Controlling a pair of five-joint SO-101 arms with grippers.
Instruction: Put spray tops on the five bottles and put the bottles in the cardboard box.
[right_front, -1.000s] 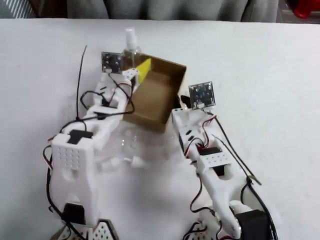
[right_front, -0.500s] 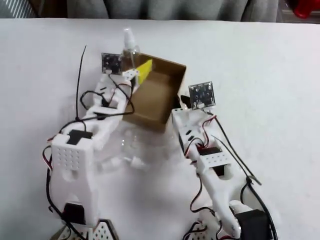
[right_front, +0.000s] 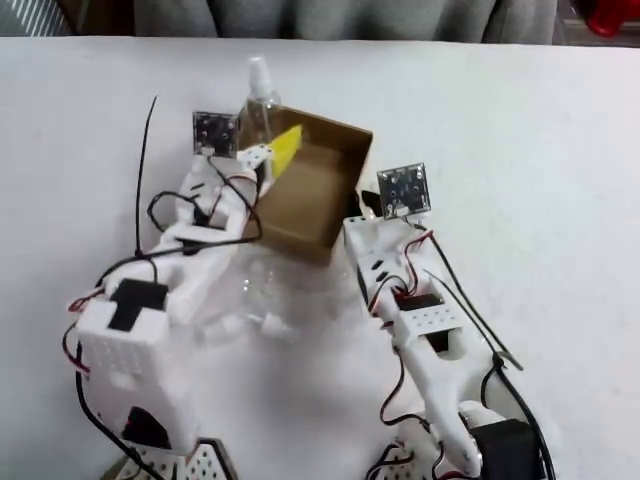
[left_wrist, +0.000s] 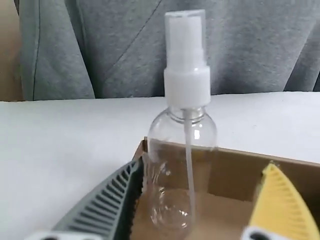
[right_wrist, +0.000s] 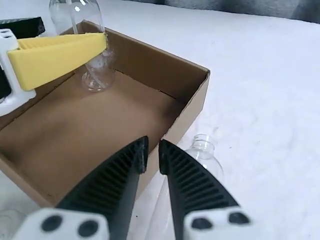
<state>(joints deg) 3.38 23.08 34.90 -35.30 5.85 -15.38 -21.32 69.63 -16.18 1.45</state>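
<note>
A clear bottle with a white spray top stands upright in the far corner of the cardboard box. My left gripper is open around it: the grey finger lies against the bottle, while cardboard shows between the bottle and the yellow finger. In the high view the same bottle rises above the box's far rim. My right gripper is shut on nothing and hangs over the box's right wall. An uncapped bottle lies on the table just outside that wall.
Clear uncapped bottles and loose white spray tops lie on the white table between the two arms, just in front of the box. A grey cloth hangs beyond the table's far edge.
The left arm has shifted a little to the left and its base link has swung nearer. The capped bottle has come down slightly at the box's far corner. The right arm has kept still.
</note>
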